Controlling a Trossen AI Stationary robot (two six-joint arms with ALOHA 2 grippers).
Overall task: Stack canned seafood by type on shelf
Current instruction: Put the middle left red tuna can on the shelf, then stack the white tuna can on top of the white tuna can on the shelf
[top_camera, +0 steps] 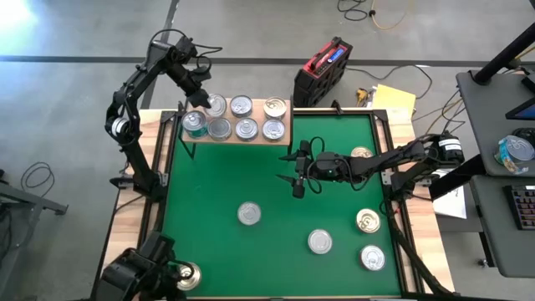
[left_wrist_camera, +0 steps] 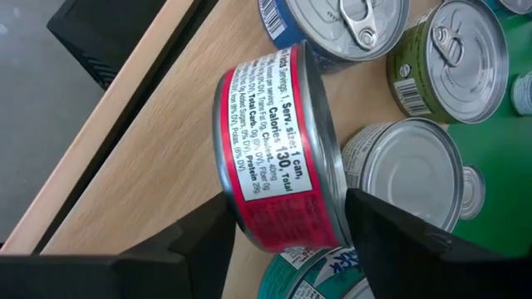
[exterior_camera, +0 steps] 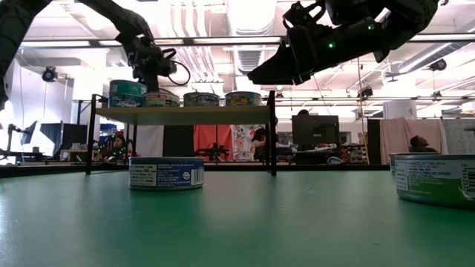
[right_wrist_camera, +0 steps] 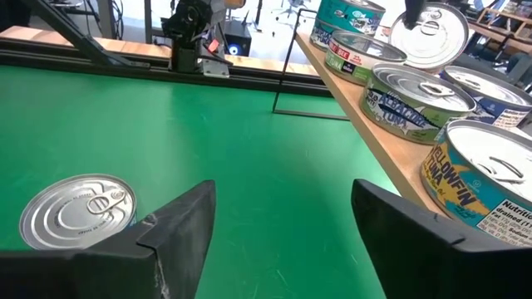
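Left claw point(left_wrist_camera: 287, 241): my fingers clamp the red-labelled tin point(left_wrist_camera: 278, 154) over the shelf point(top_camera: 284, 106).
Right claw point(top_camera: 298, 171): spread, empty; nearest loose tin point(top_camera: 249, 214) probably sits desk-front.

Robotics lab / open-plan workshop: exposed ceiling ducts point(exterior_camera: 223, 22) w/ strip lights, rows of desks w/ monitors point(exterior_camera: 315, 130), people seated at back point(exterior_camera: 419, 144), cables on grey floor point(top_camera: 384, 15), red toolcase point(top_camera: 322, 71) by table.
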